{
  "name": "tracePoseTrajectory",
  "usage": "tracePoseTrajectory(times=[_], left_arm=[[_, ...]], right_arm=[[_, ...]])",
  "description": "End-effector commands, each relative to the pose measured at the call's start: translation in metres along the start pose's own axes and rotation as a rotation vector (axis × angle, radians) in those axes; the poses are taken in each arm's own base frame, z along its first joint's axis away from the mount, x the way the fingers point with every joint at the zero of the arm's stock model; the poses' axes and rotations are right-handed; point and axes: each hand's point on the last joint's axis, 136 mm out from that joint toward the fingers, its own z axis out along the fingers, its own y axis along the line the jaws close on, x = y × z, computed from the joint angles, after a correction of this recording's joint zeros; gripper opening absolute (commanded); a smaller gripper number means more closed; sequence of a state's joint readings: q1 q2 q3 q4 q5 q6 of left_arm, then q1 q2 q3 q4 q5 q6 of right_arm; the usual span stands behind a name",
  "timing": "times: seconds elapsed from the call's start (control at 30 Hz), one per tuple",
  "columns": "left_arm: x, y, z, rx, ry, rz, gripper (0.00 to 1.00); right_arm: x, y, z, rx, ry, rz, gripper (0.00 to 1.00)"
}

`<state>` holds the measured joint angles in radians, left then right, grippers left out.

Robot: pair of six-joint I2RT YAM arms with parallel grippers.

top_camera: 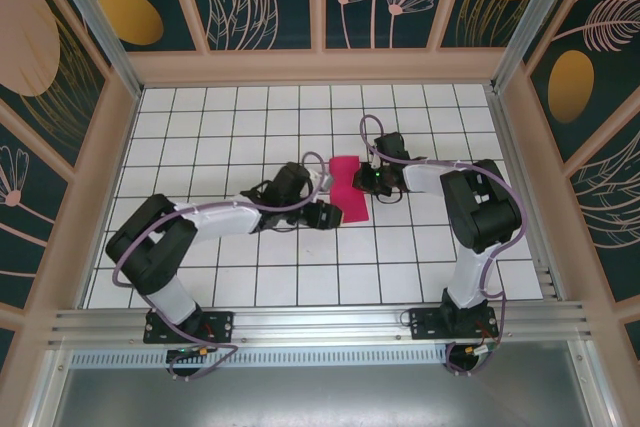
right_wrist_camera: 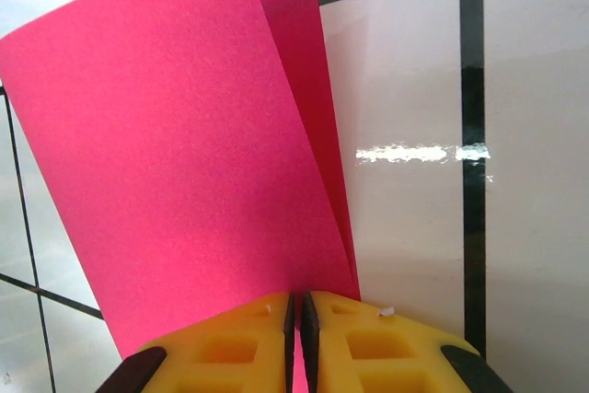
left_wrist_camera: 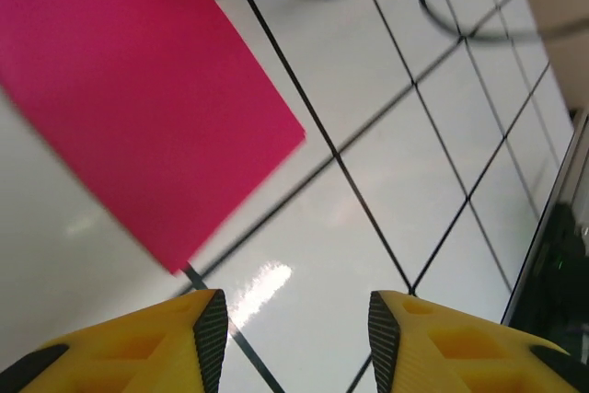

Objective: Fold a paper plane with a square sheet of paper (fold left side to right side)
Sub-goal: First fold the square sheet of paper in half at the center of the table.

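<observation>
The square sheet of paper (top_camera: 347, 187) is magenta-pink and lies doubled over near the table's middle, its two layers gaping apart along one side in the right wrist view. My right gripper (right_wrist_camera: 297, 306) is shut on the paper (right_wrist_camera: 184, 163), pinching both layers at one edge. In the top view the right gripper (top_camera: 372, 182) sits at the sheet's right edge. My left gripper (left_wrist_camera: 299, 319) is open over bare tile, a short way from the paper's (left_wrist_camera: 138, 108) near corner, with nothing between its fingers. From above, the left gripper (top_camera: 330, 215) hovers at the sheet's lower left.
The white gridded table (top_camera: 240, 277) has raised walls on three sides, and a metal rail (top_camera: 320, 322) runs along the near edge. A purple cable (top_camera: 330, 162) arcs over the left wrist. The tiles around the sheet are bare.
</observation>
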<state>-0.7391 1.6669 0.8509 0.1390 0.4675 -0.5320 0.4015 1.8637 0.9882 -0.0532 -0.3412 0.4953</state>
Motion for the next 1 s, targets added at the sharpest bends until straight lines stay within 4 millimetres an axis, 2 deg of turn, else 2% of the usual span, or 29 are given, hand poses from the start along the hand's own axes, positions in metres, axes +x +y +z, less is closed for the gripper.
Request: tracePoseTrajectory(times=[0.0, 0.07, 0.1, 0.2, 0.33, 0.5, 0.67, 0.87, 0.97], left_arm=[[-0.028, 0.012, -0.002, -0.012, -0.048, -0.056, 0.47], [-0.035, 0.025, 0.011, -0.028, -0.031, -0.08, 0.47], [-0.046, 0.024, 0.016, -0.026, -0.04, -0.077, 0.46], [-0.062, 0.031, 0.031, -0.043, -0.04, -0.081, 0.45], [-0.069, 0.044, 0.051, -0.075, -0.023, -0.101, 0.44], [-0.065, 0.063, 0.064, -0.128, -0.007, -0.139, 0.43], [-0.052, 0.074, 0.073, -0.145, 0.022, -0.177, 0.41], [-0.038, 0.084, 0.075, -0.166, 0.039, -0.203, 0.39], [-0.035, 0.085, 0.074, -0.171, 0.04, -0.207, 0.39]], right_arm=[[0.038, -0.022, 0.013, 0.084, 0.122, 0.017, 0.17], [0.038, -0.022, 0.013, 0.083, 0.122, 0.016, 0.17], [0.038, -0.022, 0.013, 0.082, 0.121, 0.016, 0.17], [0.038, -0.021, 0.013, 0.081, 0.121, 0.015, 0.17], [0.037, -0.019, 0.012, 0.076, 0.122, 0.013, 0.17], [0.034, -0.013, 0.01, 0.053, 0.105, 0.003, 0.17], [0.02, 0.005, 0.0, -0.018, 0.044, -0.025, 0.17], [-0.007, 0.03, -0.034, -0.053, -0.081, -0.092, 0.19], [-0.009, 0.035, -0.052, -0.053, -0.114, -0.109, 0.2]])
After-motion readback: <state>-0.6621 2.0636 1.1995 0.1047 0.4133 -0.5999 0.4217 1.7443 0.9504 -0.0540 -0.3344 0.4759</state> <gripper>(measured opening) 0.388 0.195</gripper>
